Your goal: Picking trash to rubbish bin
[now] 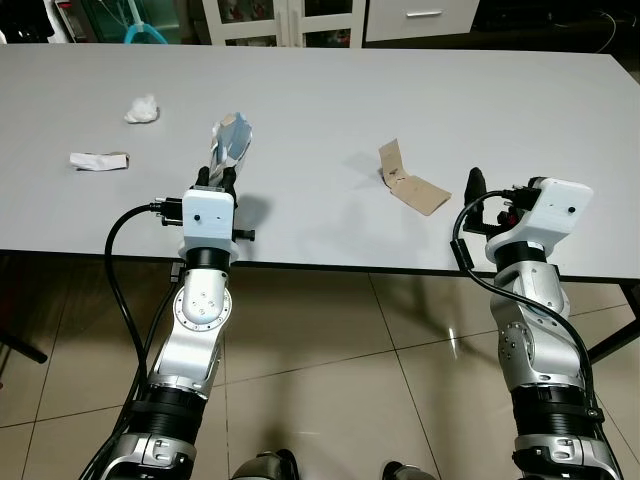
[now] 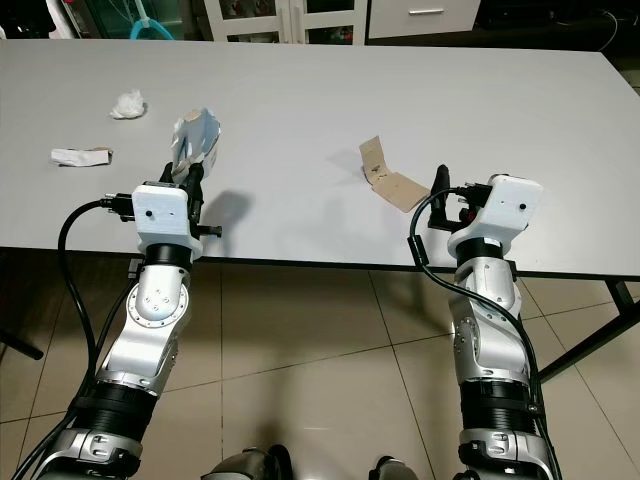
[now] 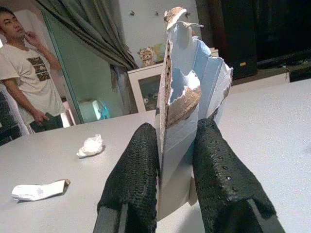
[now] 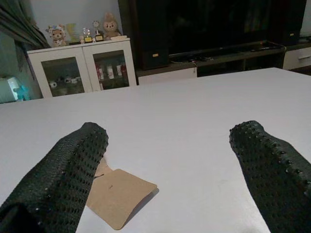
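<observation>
My left gripper [image 1: 222, 172] is shut on a torn blue and white carton [image 1: 231, 140], held upright above the table's near edge; in the left wrist view the torn carton [image 3: 187, 97] stands between both black fingers [image 3: 136, 165]. My right gripper [image 4: 170, 160] is open over the near right side of the white table [image 1: 330, 90], just short of a bent brown cardboard piece [image 1: 408, 180], seen as a brown cardboard piece [image 4: 119, 194] in the right wrist view. A crumpled white tissue [image 1: 142, 109] and a rolled white wrapper [image 1: 98, 160] lie at the left.
White cabinets [image 1: 290, 20] stand beyond the table's far edge. A person in a white T-shirt [image 3: 29, 82] stands off to the side past the table. Tiled floor [image 1: 370, 340] lies under the near edge, with a black table leg [image 1: 612, 340] at right.
</observation>
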Available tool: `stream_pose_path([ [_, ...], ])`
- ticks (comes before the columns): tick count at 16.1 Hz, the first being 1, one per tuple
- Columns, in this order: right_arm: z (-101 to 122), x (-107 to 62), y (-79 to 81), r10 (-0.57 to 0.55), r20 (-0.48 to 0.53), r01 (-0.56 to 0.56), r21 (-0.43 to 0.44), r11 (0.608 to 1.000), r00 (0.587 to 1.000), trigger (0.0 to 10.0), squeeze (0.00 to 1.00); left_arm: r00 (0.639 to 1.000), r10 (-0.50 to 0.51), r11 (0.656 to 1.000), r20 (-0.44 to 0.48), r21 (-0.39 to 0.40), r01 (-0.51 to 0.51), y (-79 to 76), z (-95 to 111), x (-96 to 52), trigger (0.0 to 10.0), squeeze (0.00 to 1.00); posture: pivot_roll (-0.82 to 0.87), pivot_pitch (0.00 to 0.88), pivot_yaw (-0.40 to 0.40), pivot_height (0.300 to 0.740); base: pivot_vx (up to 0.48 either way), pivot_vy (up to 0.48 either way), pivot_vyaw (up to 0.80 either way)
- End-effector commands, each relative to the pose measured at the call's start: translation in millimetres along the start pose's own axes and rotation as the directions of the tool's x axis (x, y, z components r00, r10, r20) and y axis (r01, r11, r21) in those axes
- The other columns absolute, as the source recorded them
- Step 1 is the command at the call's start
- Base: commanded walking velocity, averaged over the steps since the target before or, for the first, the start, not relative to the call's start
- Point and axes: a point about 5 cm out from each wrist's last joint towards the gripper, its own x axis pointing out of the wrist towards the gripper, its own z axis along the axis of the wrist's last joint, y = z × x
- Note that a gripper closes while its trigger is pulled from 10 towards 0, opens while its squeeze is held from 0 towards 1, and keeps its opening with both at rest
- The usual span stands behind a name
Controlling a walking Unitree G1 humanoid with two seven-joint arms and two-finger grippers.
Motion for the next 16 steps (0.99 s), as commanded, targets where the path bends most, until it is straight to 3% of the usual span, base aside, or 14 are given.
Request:
stream_pose_path([
  [1,0.8,0.6,1.8,0.004,0.005,-0.004,-0.004,1.0,1.0,10.0,0.0,1.0,0.005,1.0,-0.009,0.009,-0.005,1.8,-1.6,-2.3,10.0,0.0,-0.02,0.148,0.041,0.74,0.0,0.0,0.0],
  [6,0.7,0.8,1.8,0.008,0.001,-0.008,-0.005,1.0,1.0,10.0,0.0,1.0,0.003,1.0,-0.012,0.009,-0.003,0.3,-1.8,-2.9,10.0,0.0,-0.02,0.149,0.038,0.74,0.0,0.0,0.0],
  [16,-1.8,-0.6,2.0,0.007,-0.011,-0.007,-0.007,1.0,1.0,10.0,0.0,1.0,0.005,1.0,-0.017,0.01,-0.005,-0.2,-2.4,-3.8,10.0,0.0,-0.03,0.151,0.036,0.74,-0.26,0.0,0.0],
])
